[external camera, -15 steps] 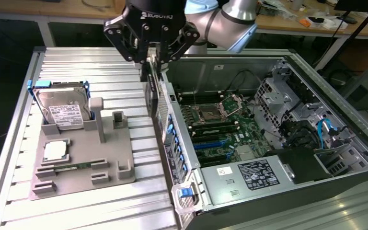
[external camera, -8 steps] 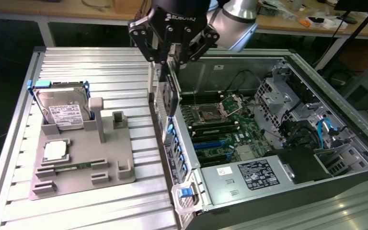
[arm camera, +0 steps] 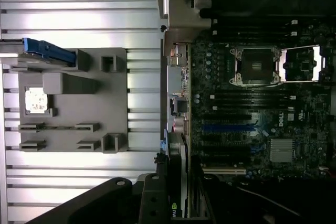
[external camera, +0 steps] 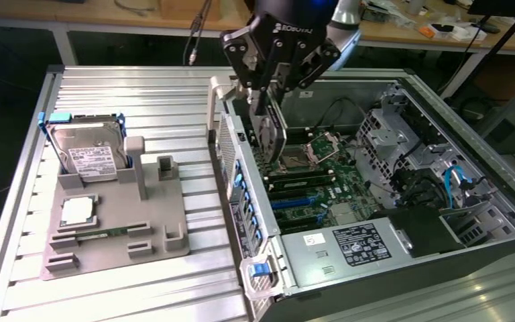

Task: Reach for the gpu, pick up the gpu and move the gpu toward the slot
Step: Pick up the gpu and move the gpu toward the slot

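Observation:
My gripper (external camera: 268, 107) hangs over the open computer case (external camera: 472, 161), shut on the gpu (external camera: 272, 137). The card hangs edge-on below the fingers as a thin dark slab, above the rear edge of the motherboard (external camera: 329, 178). In the wrist view the gpu (arm camera: 177, 182) runs as a narrow dark strip with a small green logo, clamped between the black fingers (arm camera: 152, 203). The expansion slots (arm camera: 226, 128) lie just beside the card's edge, one of them blue. The card is clear of the board, not seated in any slot.
On the slatted table stands a grey fixture (external camera: 150, 221) carrying a silver hard drive (external camera: 88, 151), a square chip (external camera: 77, 211) and a slim green memory stick (external camera: 105, 233). Inside the case are the open CPU socket (external camera: 322, 144), drive cage (external camera: 391, 127) and power supply (external camera: 351, 245).

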`<control>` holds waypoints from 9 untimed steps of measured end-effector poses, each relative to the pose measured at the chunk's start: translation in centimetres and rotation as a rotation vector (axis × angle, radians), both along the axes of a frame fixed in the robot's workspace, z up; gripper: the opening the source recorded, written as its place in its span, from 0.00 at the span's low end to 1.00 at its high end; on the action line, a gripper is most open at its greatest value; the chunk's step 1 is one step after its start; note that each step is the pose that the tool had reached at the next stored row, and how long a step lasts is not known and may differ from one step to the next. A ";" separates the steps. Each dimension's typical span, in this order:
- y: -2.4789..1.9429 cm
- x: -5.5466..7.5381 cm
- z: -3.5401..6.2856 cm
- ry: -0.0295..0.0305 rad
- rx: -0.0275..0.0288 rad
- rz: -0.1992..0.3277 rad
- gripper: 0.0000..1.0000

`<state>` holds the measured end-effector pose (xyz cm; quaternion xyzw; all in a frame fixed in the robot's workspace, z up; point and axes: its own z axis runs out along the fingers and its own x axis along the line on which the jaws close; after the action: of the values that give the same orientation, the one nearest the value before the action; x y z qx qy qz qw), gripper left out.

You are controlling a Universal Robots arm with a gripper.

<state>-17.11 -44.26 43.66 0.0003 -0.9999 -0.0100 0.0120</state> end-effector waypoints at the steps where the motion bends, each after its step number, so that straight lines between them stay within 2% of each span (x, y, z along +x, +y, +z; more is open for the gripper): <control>1: -0.03 0.4 0.00 0.0010 -0.0004 0.000 0.27; 9: -0.17 4.1 0.00 0.0089 -0.0067 0.000 0.27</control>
<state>-13.01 -44.43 43.66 0.0002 -0.9998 -0.0067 0.0164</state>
